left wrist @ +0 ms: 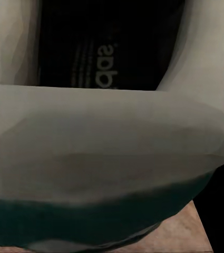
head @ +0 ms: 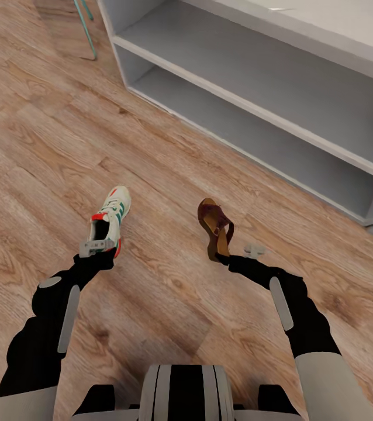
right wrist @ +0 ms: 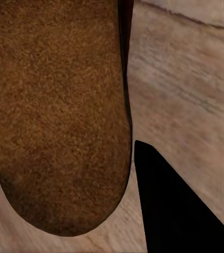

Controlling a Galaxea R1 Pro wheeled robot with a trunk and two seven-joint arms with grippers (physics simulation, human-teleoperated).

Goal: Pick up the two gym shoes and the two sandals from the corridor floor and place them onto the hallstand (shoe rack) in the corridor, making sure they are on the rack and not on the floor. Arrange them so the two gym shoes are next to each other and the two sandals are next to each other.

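In the head view my left gripper [head: 100, 248] is shut on the heel of a white gym shoe [head: 113, 217] with green stripes and red patches, held above the corridor floor [head: 169, 175]. The left wrist view looks into that gym shoe [left wrist: 106, 142], showing its pale heel rim and dark insole. My right gripper [head: 224, 256] is shut on the heel end of a dark brown sandal [head: 214, 225], also off the floor. The sandal's tan footbed [right wrist: 59, 110] fills much of the right wrist view. The pale grey hallstand [head: 280, 88] stands ahead and to the right, its two long shelves bare.
A thin teal leg [head: 86, 29] of some furniture stands at the far left beside the hallstand's end. Wood-plank floor spreads between me and the rack. A dark finger [right wrist: 180, 205] of my right gripper shows beside the sandal.
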